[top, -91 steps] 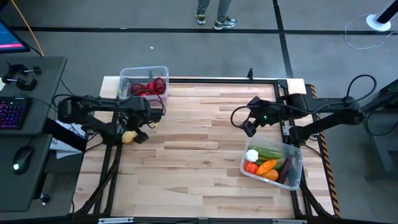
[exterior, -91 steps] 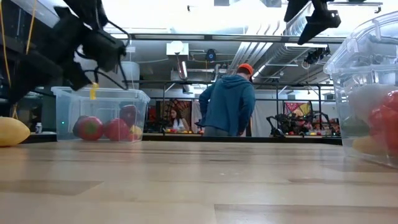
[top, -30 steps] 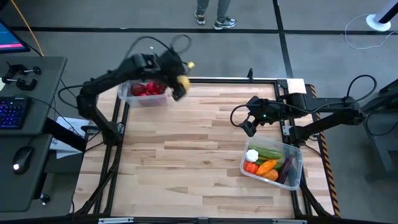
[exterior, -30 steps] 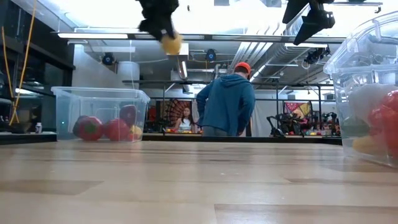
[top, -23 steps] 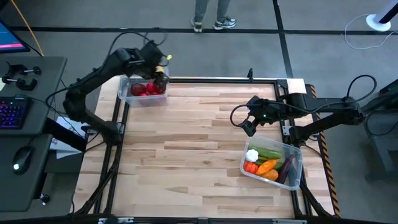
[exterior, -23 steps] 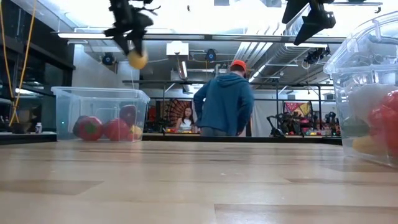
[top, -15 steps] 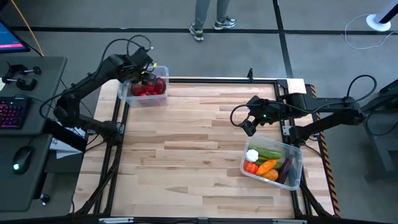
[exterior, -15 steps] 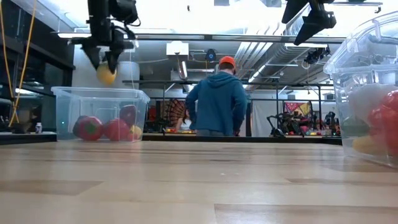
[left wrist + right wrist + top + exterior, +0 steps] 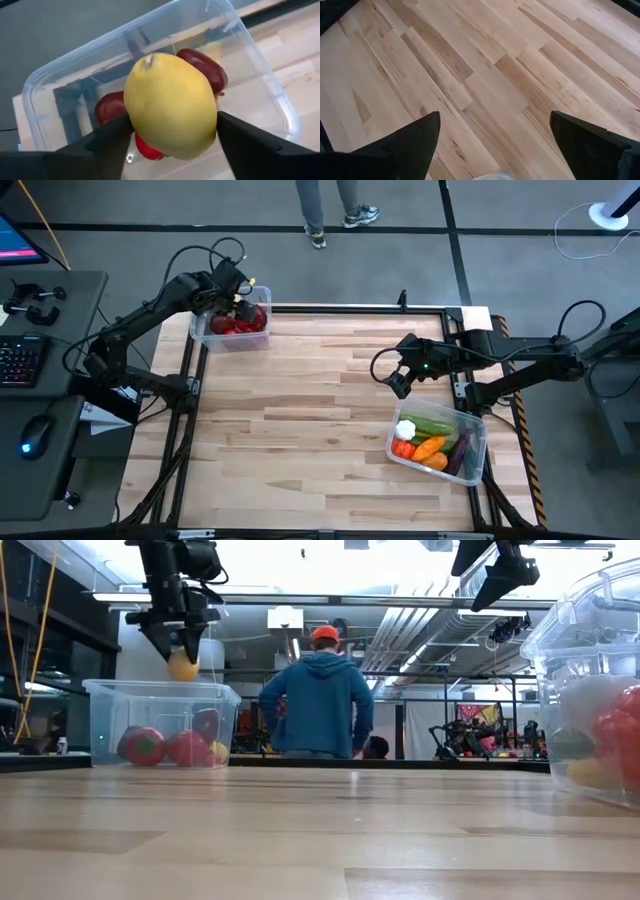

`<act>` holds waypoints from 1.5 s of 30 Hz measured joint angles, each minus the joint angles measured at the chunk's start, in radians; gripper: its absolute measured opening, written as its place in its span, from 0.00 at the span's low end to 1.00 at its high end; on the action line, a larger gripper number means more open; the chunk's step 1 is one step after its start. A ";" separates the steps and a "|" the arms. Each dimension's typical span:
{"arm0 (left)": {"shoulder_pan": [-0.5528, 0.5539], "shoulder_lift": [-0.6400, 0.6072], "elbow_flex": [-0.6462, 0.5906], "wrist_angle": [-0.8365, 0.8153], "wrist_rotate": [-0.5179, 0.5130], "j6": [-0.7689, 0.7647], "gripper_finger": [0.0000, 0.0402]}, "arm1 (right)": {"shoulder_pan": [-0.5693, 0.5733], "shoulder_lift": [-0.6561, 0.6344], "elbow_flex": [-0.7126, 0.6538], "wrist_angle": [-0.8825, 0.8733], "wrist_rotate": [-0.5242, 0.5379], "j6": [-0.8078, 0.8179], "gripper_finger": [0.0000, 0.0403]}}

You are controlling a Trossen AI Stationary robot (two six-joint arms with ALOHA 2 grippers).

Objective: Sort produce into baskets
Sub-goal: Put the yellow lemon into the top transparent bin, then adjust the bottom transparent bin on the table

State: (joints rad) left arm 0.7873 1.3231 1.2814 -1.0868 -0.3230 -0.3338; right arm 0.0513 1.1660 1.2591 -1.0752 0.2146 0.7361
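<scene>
— Looking at the top-down picture: where is the left arm?

— It reaches from the left edge up toward the upper left, elbow bent, and the left gripper [image 9: 228,292] hangs above the clear tub [image 9: 198,330] at the table's [image 9: 320,420] far left corner. In the table-level picture it points straight down in the upper left of the frame, just over that tub's rim.

— What does it have?

— A yellow lemon [image 9: 170,106] sits between its two dark fingers [image 9: 107,137]. In the left wrist picture both fingers touch the lemon's sides, so the claw is spread about as wide as the fruit. Whether it grips firmly or is letting go, I cannot tell. From table level the lemon [image 9: 183,666] is in the air, just above the tub's open top.

— And inside that tub?

— Red fruit [image 9: 232,323], and through its clear wall a small yellow piece near the right end.

— The other arm?

— It comes in from the right edge and stretches level toward the middle. The right gripper [image 9: 397,383] hovers right of centre, jaws wide apart with nothing between them; its wrist picture shows only bare wood planks between the fingers [image 9: 405,142].

— The second tub?

— Lower right of the top-down picture, just below that gripper: a clear tub [image 9: 478,462] holding a white garlic [image 9: 405,429], green cucumbers [image 9: 436,424], an orange carrot [image 9: 430,447], red pieces and a dark eggplant [image 9: 461,455].

— Anyone around?

— A person in a blue hooded top [image 9: 318,705] stands beyond the table, back turned.
</scene>
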 joint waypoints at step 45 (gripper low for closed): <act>-0.795 -0.602 -0.968 1.357 -0.104 -0.419 0.94 | 0.002 0.000 0.000 -0.017 -0.001 0.047 0.91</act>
State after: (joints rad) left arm -0.0078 0.7213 0.3137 0.2706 -0.4272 -0.7533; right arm 0.0528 1.1656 1.2591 -1.0918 0.2141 0.7830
